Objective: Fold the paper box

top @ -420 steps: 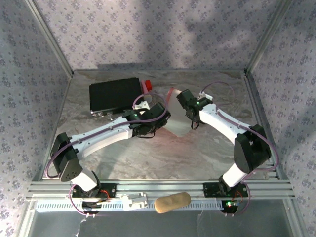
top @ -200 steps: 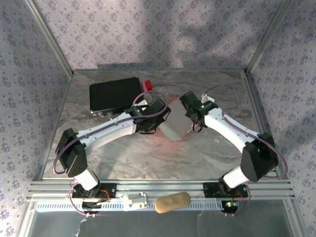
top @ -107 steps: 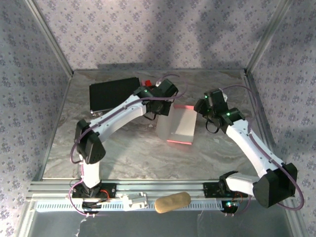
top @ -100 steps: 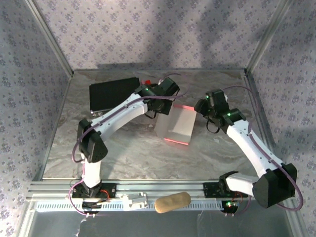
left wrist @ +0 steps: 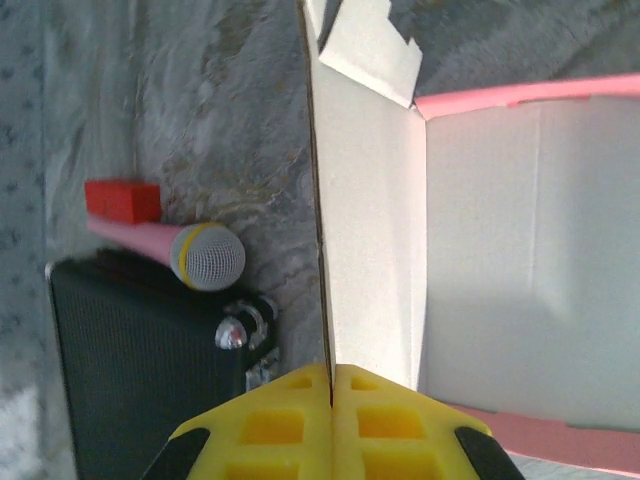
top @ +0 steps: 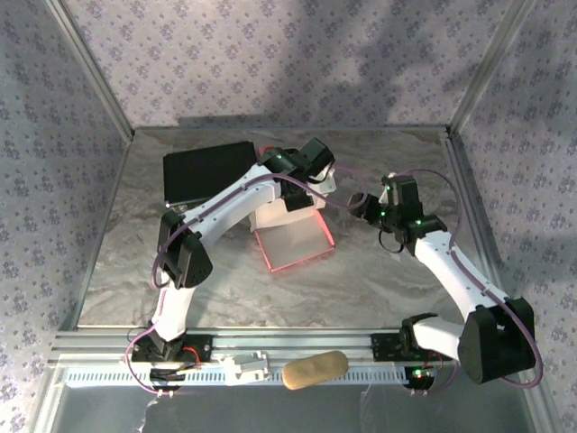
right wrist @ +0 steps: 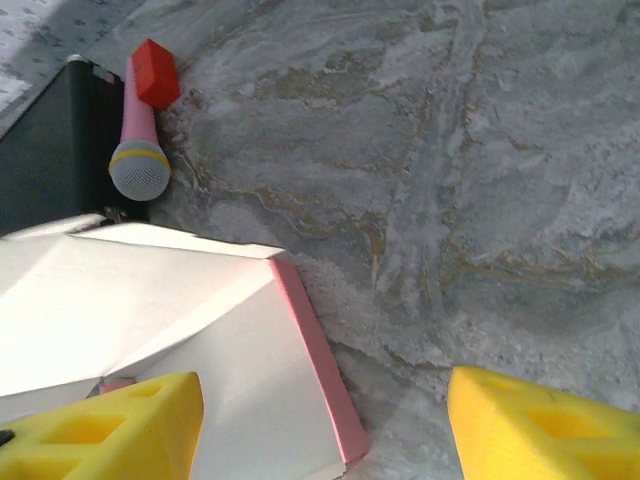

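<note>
The paper box [top: 293, 239] lies opened on the table's middle, pale inside with pink edges. My left gripper [top: 290, 191] stands at its back end. In the left wrist view the yellow fingers [left wrist: 331, 372] are shut on the thin edge of an upright side wall of the box [left wrist: 520, 250]. My right gripper [top: 358, 206] hovers to the right of the box, open. In the right wrist view the box's [right wrist: 200, 330] pink right edge lies on the table between the spread fingertips of that gripper [right wrist: 325, 425], touching neither.
A black box [top: 209, 173] sits at the back left. Beside it lie a pink microphone [right wrist: 140, 150] and a red block [right wrist: 155, 72]. A tan oblong object [top: 315, 368] rests on the front rail. Patterned walls and metal posts enclose the table.
The left gripper has swung toward the back and turned the box, which now lies flatter and farther left. The right gripper has opened to the right of the box.
</note>
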Robot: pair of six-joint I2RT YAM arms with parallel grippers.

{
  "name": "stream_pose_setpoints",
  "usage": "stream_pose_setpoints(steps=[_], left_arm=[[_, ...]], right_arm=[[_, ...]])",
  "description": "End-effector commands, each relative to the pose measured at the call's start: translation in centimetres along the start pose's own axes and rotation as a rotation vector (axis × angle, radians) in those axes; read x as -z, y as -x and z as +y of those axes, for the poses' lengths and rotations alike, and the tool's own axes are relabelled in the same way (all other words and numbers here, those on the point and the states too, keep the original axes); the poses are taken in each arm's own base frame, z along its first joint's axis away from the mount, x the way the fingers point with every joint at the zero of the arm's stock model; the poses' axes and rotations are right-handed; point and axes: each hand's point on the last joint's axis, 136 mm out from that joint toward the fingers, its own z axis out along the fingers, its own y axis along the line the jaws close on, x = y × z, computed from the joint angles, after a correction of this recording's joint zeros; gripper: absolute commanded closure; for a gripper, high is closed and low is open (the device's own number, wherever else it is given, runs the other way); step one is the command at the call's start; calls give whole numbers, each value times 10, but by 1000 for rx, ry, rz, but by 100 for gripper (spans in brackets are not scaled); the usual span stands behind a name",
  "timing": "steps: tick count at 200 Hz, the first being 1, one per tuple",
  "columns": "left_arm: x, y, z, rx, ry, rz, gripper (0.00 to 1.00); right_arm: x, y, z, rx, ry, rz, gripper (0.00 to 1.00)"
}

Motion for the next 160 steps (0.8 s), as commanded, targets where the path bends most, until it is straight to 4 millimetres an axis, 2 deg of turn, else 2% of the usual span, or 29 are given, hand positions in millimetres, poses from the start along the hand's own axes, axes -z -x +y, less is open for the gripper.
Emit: stream_pose_setpoints(steps=[1,16,42,65,78,88,98,119,121,127,139,160], left_arm=[[15,17,13,-178,30,-122,100],[7,19,17,-204,42,-124,100],[7,21,30,-137,94,-137,75],[33,29,47,19,150,-225,62],[48,24,59,146,174,-253,57],[58,11,70,273,183,-251,53],[62,-11,78,409,158,-223,50],[57,-62,72,683,-44,-163,47],[50,-68,67,702,-70,-143,47],[47,-80,64,762,-115,-139,46],[38,-94,52,842,-216,-155,43],[20,-116,46,913,-234,-172,43]], right_arm=[[-7,3,5,63,36,-1,34],[-11,2,8,97,52,7,34],[-14,1,11,168,52,7,34],[-15,5,12,233,34,6,34],[-17,7,14,277,28,12,34],[-18,10,17,309,22,16,34],[-20,13,19,339,18,26,34],[-28,20,22,393,7,51,33],[-29,20,23,398,8,53,33],[-32,22,25,412,10,59,33],[-39,23,30,442,34,74,33],[-51,21,36,503,66,110,35]])
